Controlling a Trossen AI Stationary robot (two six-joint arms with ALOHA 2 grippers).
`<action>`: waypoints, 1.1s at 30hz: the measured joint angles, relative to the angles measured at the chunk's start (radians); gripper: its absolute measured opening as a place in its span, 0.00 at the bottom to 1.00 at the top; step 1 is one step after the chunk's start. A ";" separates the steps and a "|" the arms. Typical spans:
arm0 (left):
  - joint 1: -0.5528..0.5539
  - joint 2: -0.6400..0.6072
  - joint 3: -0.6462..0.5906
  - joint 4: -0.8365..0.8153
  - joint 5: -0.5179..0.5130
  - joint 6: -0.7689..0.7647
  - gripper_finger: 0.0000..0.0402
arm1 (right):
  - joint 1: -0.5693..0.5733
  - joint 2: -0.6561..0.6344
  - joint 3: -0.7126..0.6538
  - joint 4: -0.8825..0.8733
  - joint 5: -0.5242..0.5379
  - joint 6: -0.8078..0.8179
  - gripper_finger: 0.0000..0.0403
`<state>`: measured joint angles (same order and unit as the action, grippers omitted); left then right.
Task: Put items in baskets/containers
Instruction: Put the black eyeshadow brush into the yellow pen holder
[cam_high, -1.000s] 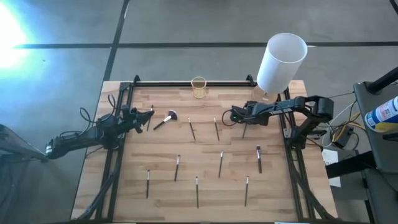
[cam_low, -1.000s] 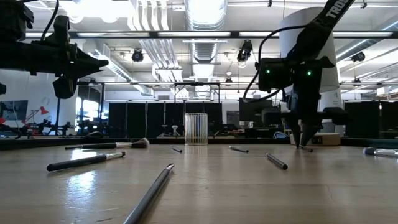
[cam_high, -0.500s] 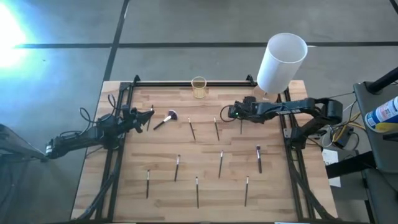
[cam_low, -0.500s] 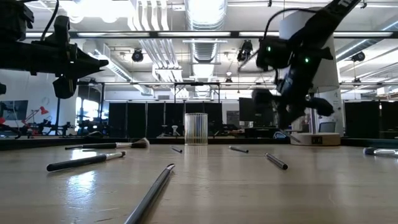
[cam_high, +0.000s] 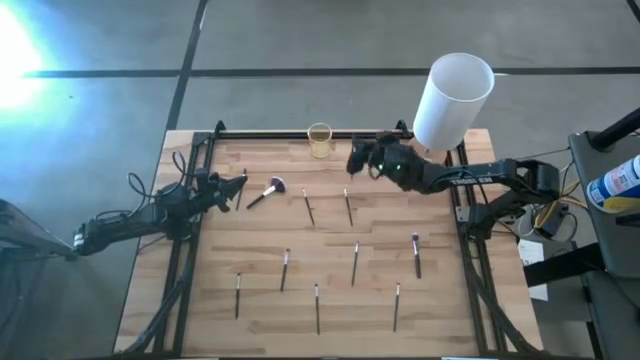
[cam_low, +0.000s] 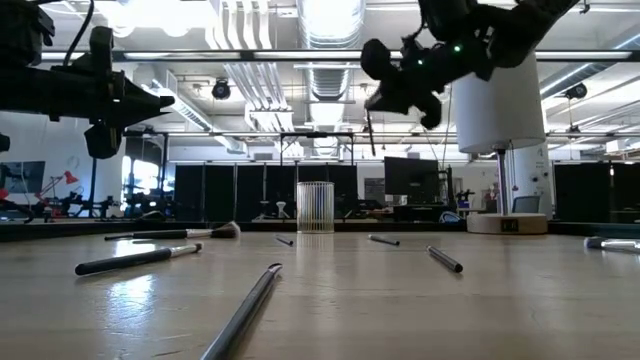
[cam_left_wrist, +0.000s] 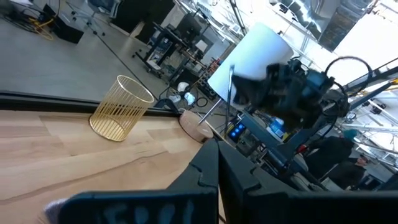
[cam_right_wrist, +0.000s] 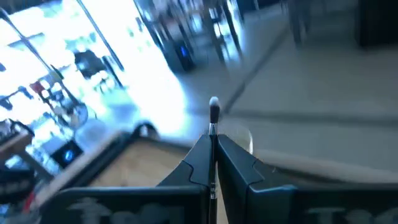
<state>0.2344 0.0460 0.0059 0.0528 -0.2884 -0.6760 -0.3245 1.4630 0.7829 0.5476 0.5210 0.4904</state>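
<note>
From above, the task is looking barely begun: the small yellowish glass cup is standing at the far edge of the table, and no brush can be made out inside it, while ten makeup brushes are lying loose on the wood, among them the fluffy-headed brush on the left and two thin ones near the middle, with the rest scattered along the near half. The right gripper is hanging above the far middle of the table, just right of the cup, while the left gripper is waiting at the left, beside the fluffy brush. At table height, the right gripper is sitting high in the air, up and to the right of the cup, with a thin brush dangling down from it. In the left wrist view, the left arm's own dark fingers are pressed together with nothing between them, and the cup is showing far off with the other arm carrying its brush beyond. In the right wrist view, the right gripper is pinching the brush upright between closed fingers, tip upward. Judging from this, one brush is on its way and the others are left to collect.
</note>
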 joint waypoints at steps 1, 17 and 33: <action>0.000 0.000 0.000 0.000 -0.002 0.001 0.00 | -0.025 0.013 0.016 0.033 -0.030 -0.044 0.03; 0.000 0.004 0.000 0.001 -0.107 0.103 0.00 | -0.303 0.520 0.511 0.123 -0.576 -0.311 0.03; 0.000 0.005 0.000 0.001 -0.157 0.104 0.00 | -0.305 0.649 0.609 -0.091 -0.581 -0.334 0.03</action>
<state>0.2344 0.0511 0.0059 0.0536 -0.4454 -0.5720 -0.6296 2.1124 1.3922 0.4568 -0.0605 0.1566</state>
